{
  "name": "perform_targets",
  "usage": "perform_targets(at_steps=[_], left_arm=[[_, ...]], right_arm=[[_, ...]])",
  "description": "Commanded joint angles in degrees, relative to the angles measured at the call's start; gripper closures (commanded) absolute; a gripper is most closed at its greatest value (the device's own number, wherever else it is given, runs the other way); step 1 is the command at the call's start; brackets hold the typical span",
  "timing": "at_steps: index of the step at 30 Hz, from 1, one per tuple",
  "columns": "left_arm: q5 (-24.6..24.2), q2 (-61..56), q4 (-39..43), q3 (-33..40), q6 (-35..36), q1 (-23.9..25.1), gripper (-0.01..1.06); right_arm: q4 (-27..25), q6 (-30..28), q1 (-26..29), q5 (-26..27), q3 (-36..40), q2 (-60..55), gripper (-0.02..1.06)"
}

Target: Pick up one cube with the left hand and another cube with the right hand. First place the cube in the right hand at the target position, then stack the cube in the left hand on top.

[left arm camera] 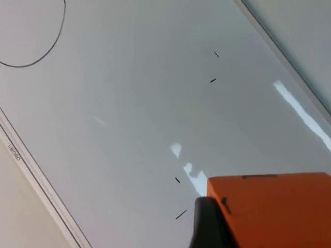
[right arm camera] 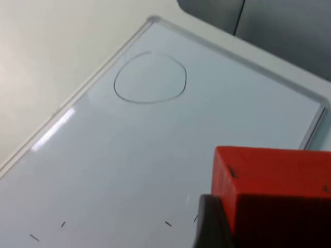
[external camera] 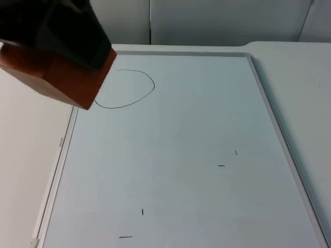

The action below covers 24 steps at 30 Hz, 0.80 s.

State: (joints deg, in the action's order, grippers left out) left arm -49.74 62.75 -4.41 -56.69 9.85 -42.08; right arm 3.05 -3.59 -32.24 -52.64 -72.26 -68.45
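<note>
Cubes are up in the air: left gripper [external camera: 62, 57] fingers squeeze an orange cube [external camera: 59, 75], tilted, near the drawn circle [external camera: 126, 89]. Right gripper [right arm camera: 258, 217] fingers squeeze a red cube [right arm camera: 274, 181] above the whiteboard [external camera: 181, 170].

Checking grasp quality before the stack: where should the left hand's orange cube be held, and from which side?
By two opposite flat side faces, from above, as the left hand holds the orange cube now: a finger lies flat on one side, the underside free for stacking. The right hand grips a red cube likewise.
</note>
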Motion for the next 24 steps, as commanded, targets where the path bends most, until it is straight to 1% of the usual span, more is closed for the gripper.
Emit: perform_targets(at_steps=[1, 3, 4, 7, 8, 11, 12, 13, 16, 17, 18, 19, 20, 22, 24], left_arm=[[-0.46, -1.02, 0.2, 0.04, -0.22, -0.39, 1.0], [-0.61, -1.15, 0.2, 0.04, -0.22, -0.39, 1.0], [-0.96, -1.04, 0.2, 0.04, -0.22, -0.39, 1.0], [-0.83, -0.78, 0.33, 0.09, -0.22, -0.39, 1.0], [-0.83, -0.78, 0.33, 0.09, -0.22, -0.39, 1.0], [-0.71, -0.78, 0.33, 0.09, -0.22, -0.39, 1.0], [-0.71, -0.78, 0.33, 0.09, -0.22, -0.39, 1.0], [-0.71, -0.78, 0.33, 0.09, -0.22, -0.39, 1.0], [-0.71, -0.78, 0.33, 0.09, -0.22, -0.39, 1.0], [-0.71, -0.78, 0.33, 0.09, -0.22, -0.39, 1.0], [-0.71, -0.78, 0.33, 0.09, -0.22, -0.39, 1.0], [-0.71, -0.78, 0.33, 0.09, -0.22, -0.39, 1.0], [-0.71, -0.78, 0.33, 0.09, -0.22, -0.39, 1.0], [-0.71, -0.78, 0.33, 0.09, -0.22, -0.39, 1.0], [-0.71, -0.78, 0.33, 0.09, -0.22, -0.39, 1.0]], right_arm=[[-0.3, -0.4, -0.2, 0.17, -0.9, -4.07, 1.05], [-0.31, -0.4, -0.2, -0.12, -1.77, -6.12, 1.05], [-0.42, -0.55, -0.2, -0.61, -3.82, -9.91, 1.05], [-4.69, -5.34, -0.2, -3.51, -12.84, -21.33, 1.05], [-4.69, -5.34, -0.2, -3.51, -12.84, -21.33, 1.05], [-4.83, -5.86, -0.2, -7.37, -24.53, -32.58, 1.05], [-4.83, -5.86, -0.2, -7.37, -24.53, -32.58, 1.05], [-4.83, -6.4, -0.2, -9.85, -31.39, -38.87, 1.05], [-5.58, -7.33, -0.2, -15.87, -44.78, -50.89, 1.05], [-5.58, -7.33, -0.2, -15.87, -44.78, -50.89, 1.05], [-6.52, -8.03, -0.2, -17.16, -49.33, -54.95, 1.05], [-6.81, -8.18, -0.2, -17.32, -54.98, -60.08, 1.05], [-6.81, -8.18, -0.2, -17.32, -54.98, -60.08, 1.05], [-6.7, -8.18, -0.44, -17.32, -62.59, -66.98, 1.05], [-5.84, -8.41, -1.26, -17.32, -67.85, -72.24, 1.05]])
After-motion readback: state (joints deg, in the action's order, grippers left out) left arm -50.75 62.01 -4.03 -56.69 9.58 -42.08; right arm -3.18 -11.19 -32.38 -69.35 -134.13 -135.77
